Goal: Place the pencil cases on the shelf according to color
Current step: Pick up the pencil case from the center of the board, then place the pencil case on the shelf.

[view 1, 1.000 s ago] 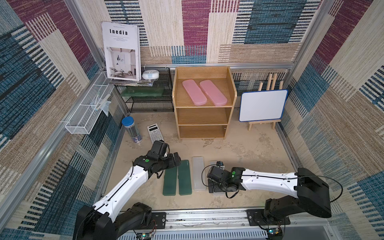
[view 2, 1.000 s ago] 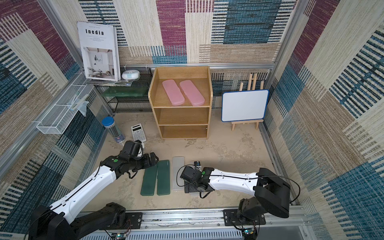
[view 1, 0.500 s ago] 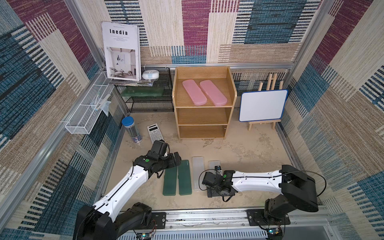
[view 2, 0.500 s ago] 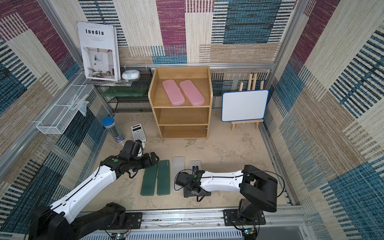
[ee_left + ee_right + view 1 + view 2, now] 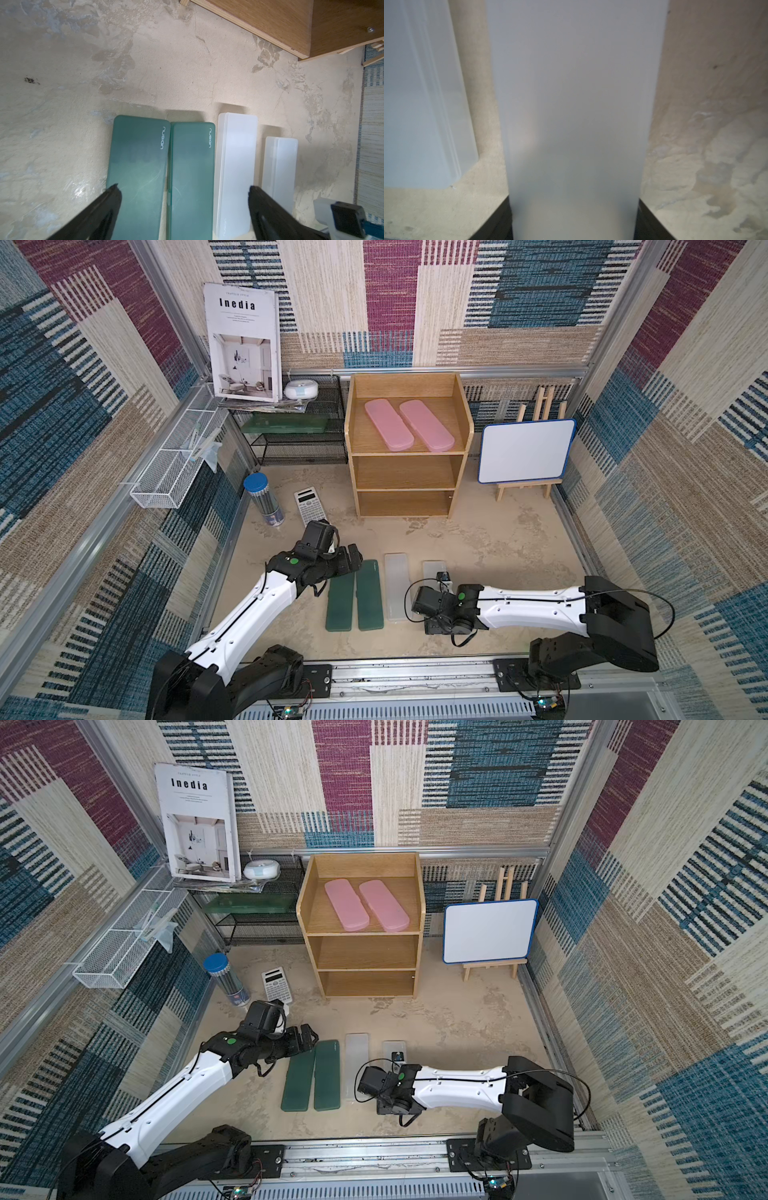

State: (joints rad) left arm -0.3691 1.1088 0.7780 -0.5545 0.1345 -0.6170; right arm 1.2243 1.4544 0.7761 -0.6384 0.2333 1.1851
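two pink cases lie on the shelf's top tier. on the tabletop, two green cases and a frosted case lie side by side. right claw grips the second frosted case; left claw hangs open above the green cases.

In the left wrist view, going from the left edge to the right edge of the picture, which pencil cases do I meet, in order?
First dark green case → second dark green case → longer frosted white case → shorter-looking frosted white case, whose near end is hidden.
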